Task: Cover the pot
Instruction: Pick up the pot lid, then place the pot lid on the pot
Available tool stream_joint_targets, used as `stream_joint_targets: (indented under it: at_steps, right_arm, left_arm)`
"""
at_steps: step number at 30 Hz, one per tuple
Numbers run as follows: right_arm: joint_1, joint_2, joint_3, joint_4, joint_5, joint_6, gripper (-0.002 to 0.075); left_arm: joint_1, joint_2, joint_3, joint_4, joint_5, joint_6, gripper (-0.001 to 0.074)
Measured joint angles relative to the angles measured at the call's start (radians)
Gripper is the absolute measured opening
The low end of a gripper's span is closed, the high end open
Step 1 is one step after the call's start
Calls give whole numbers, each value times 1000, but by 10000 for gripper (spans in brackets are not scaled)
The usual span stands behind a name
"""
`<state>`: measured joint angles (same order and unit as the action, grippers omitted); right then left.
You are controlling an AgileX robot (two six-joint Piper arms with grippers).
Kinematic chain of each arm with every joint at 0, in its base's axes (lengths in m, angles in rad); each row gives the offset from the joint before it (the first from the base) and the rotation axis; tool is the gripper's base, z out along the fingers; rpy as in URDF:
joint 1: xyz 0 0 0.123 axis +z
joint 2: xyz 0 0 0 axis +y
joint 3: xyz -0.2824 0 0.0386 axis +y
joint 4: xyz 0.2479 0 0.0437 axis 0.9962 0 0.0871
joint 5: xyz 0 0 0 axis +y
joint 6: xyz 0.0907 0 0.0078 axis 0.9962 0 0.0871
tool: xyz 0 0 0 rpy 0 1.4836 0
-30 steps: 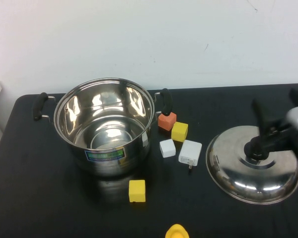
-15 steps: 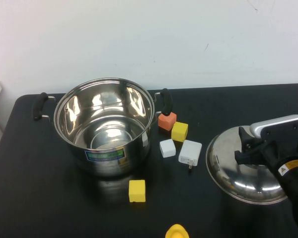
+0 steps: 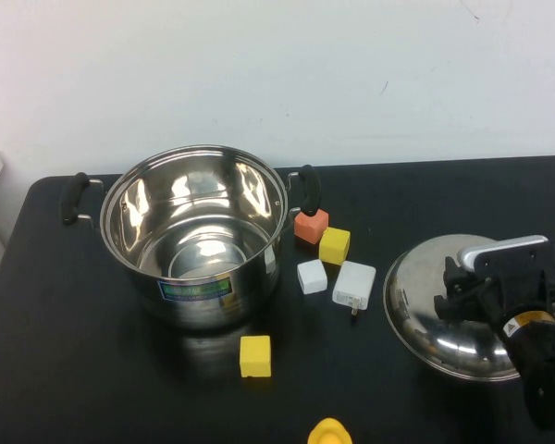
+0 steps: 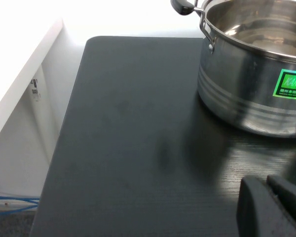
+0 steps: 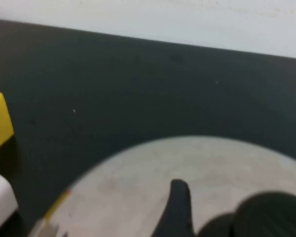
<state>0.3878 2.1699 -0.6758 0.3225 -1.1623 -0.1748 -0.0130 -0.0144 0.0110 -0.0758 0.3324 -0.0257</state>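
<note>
Black is the bench, and it carries everything. The biggest thing on it is the pot, of shiny steel, uncovered and empty, standing at about nine o'clock from the bench middle, with a black handle on each side and a blue-green label on its wall.

Next in size is the domed steel lid, which lies flat on the bench at about four o'clock, well apart from the pot. The right gripper is low over the middle of the lid, at its knob; I cannot tell if its fingers are closed on the knob or how wide they stand.

The left gripper shows only in the left wrist view, well above bare bench near the pot; its fingers are also not clear to me.

Between pot and lid lie a white charger, a white block, a yellow block and an orange block. Another yellow block lies at six o'clock of the pot.
</note>
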Motion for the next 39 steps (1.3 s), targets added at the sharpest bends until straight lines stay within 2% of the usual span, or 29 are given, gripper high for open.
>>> stream_joint_targets:
  at_steps: [3, 5, 9, 16, 22, 26, 30, 39]
  right_arm:
    - [0, 16, -12, 0, -17, 4, 572]
    - [0, 19, -14, 0, -18, 4, 533]
    - [0, -5, 9, -4, -13, 58, 328]
    - [0, -235, 138, -67, 38, 96, 333]
    - [7, -532, 163, -349, 56, 215, 333]
    - [50, -629, 61, -494, 198, 303, 333]
    - [119, -609, -114, -564, 405, 334, 333]
    - [279, -271, -631, -599, 604, 336, 333]
  left_arm:
    - [0, 0, 0, 0, 0, 0, -1]
    - [0, 0, 0, 0, 0, 0, -1]
    - [0, 0, 0, 0, 0, 2, -1]
    - [0, 0, 0, 0, 0, 2, -1]
    - [0, 0, 0, 0, 0, 2, -1]
    - [0, 0, 0, 0, 0, 2, -1]
    - [0, 0, 0, 0, 0, 2, -1]
    - [0, 0, 0, 0, 0, 2, -2]
